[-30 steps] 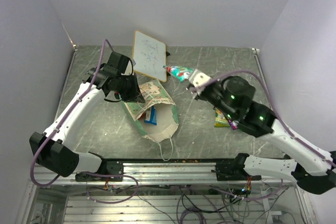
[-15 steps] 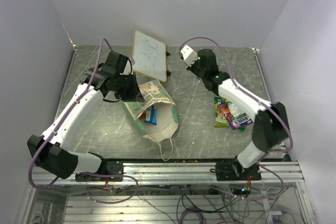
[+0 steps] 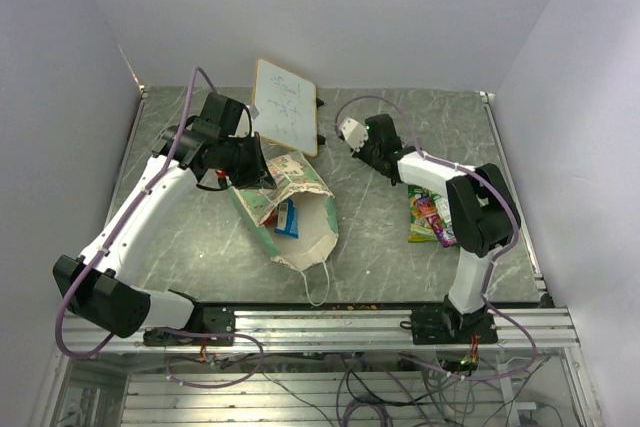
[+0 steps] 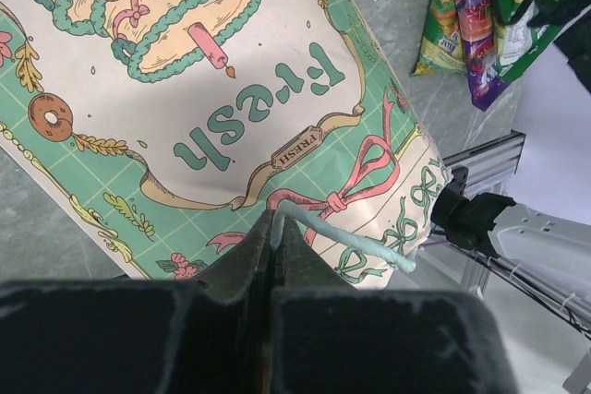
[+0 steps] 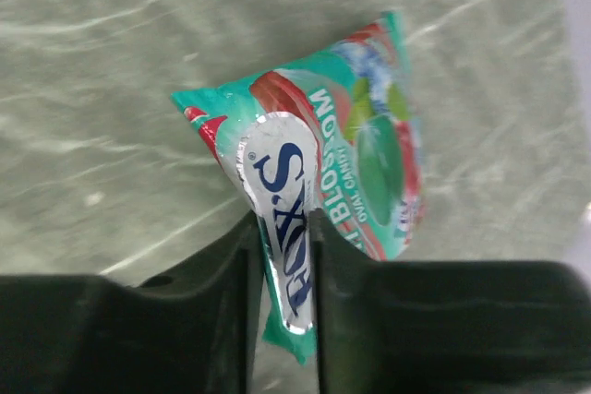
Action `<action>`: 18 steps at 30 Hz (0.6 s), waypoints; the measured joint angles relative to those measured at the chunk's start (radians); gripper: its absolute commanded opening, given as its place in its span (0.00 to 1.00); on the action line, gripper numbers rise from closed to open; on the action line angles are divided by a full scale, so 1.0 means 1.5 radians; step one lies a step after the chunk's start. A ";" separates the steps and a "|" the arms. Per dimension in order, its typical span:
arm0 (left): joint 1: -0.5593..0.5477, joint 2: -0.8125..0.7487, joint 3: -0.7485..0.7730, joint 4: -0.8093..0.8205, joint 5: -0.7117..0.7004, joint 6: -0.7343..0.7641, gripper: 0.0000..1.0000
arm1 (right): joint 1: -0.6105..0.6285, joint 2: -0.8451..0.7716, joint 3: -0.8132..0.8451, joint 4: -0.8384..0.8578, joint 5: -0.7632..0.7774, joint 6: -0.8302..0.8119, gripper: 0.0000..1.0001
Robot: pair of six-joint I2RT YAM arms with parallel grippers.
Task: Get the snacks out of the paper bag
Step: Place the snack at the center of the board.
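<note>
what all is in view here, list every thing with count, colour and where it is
cream paper carrier bag with a mint-green band: one, cream and green, lying mid-table, mouth toward the near edge
thin string handle: one, pale, pinched by the left gripper
blue packet: one, blue, inside the bag's mouth
teal glossy snack packet: one, teal and red, between the right gripper's fingers
green, purple and yellow glossy snack packets: about three, overlapping, on the table's right
white wood-framed board: one, white, beyond the bag
grey marbled table: one, grey
left gripper: shut on the handle
right gripper: opening around the teal packet
</note>
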 measured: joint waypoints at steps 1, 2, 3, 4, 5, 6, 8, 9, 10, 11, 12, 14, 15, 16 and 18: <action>0.000 0.000 0.000 0.000 0.001 -0.001 0.07 | 0.003 -0.008 -0.016 -0.006 -0.016 0.019 0.32; 0.000 0.000 0.000 0.000 0.002 -0.001 0.07 | 0.006 -0.018 -0.029 -0.016 -0.029 0.036 0.38; 0.000 0.000 0.000 -0.001 0.004 -0.001 0.07 | 0.009 -0.032 -0.044 -0.026 -0.045 0.056 0.41; 0.000 0.000 0.000 -0.001 0.005 -0.001 0.07 | 0.011 -0.050 -0.058 -0.035 -0.059 0.077 0.42; 0.000 0.000 0.000 -0.001 0.006 -0.001 0.07 | 0.014 -0.073 -0.070 -0.045 -0.074 0.094 0.43; 0.000 0.000 0.000 -0.001 0.007 -0.001 0.07 | 0.016 -0.101 -0.079 -0.055 -0.086 0.107 0.45; 0.000 0.000 0.000 0.000 0.008 -0.001 0.07 | 0.017 -0.163 -0.087 -0.073 -0.105 0.123 0.46; 0.000 0.000 0.000 0.001 0.009 -0.001 0.07 | 0.017 -0.208 -0.087 -0.081 -0.115 0.129 0.46; 0.000 0.000 0.000 0.001 0.011 -0.001 0.07 | 0.017 -0.243 -0.087 -0.083 -0.122 0.131 0.46; 0.000 0.000 0.000 0.001 0.012 -0.001 0.07 | 0.017 -0.284 -0.086 -0.085 -0.133 0.133 0.46; 0.000 0.001 0.000 0.002 0.013 -0.001 0.07 | 0.018 -0.320 -0.087 -0.087 -0.144 0.134 0.47; 0.000 0.003 0.000 0.001 0.016 0.000 0.07 | 0.027 -0.384 -0.104 -0.081 -0.167 0.138 0.48; 0.000 0.004 0.000 0.001 0.016 0.001 0.07 | 0.041 -0.417 -0.126 -0.078 -0.176 0.140 0.48; 0.000 0.005 0.000 0.001 0.016 0.002 0.07 | 0.069 -0.449 -0.159 -0.072 -0.185 0.143 0.48; 0.000 0.005 0.000 0.001 0.016 0.004 0.07 | 0.138 -0.498 -0.223 -0.068 -0.194 0.148 0.48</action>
